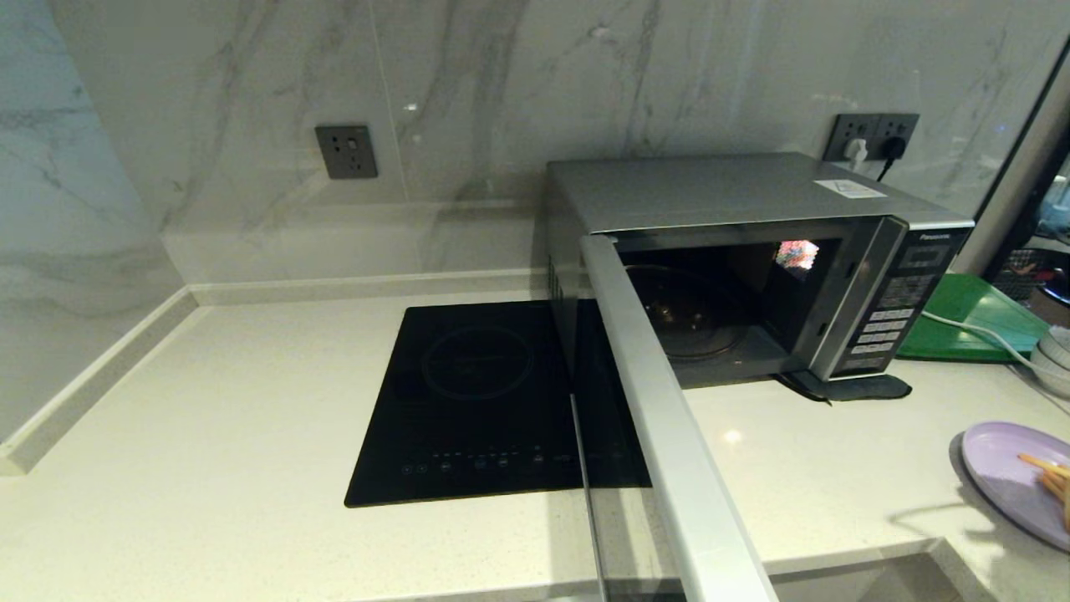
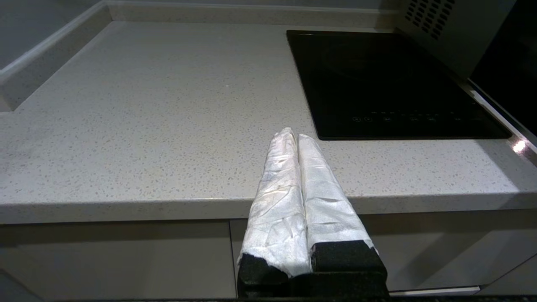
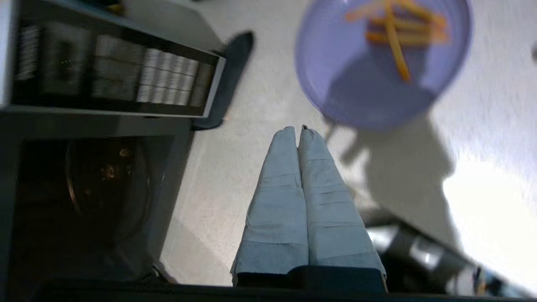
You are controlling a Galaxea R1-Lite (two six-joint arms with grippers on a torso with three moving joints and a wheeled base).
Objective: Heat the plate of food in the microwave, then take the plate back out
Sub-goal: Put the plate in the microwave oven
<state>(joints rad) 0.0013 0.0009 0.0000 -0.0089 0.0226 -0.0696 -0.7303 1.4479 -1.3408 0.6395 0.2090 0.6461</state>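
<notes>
The silver microwave [image 1: 752,201] stands at the back right with its door [image 1: 669,435] swung wide open toward me; the dark cavity holds only the glass turntable [image 1: 685,322]. The lilac plate of food [image 1: 1016,477] with orange-yellow sticks lies on the counter at the far right edge, and shows too as the plate of food [image 3: 377,63] in the right wrist view. My right gripper [image 3: 297,131] hangs shut and empty above the counter, between the microwave front and the plate, clear of both. My left gripper [image 2: 293,136] is shut and empty at the counter's front edge, left of the hob.
A flat black induction hob [image 1: 485,401] is set into the counter left of the microwave. A green tray [image 1: 970,322] and stacked pale bowls [image 1: 1055,359] sit at the right behind the plate. A white cable [image 1: 970,328] crosses the tray. Marble wall behind.
</notes>
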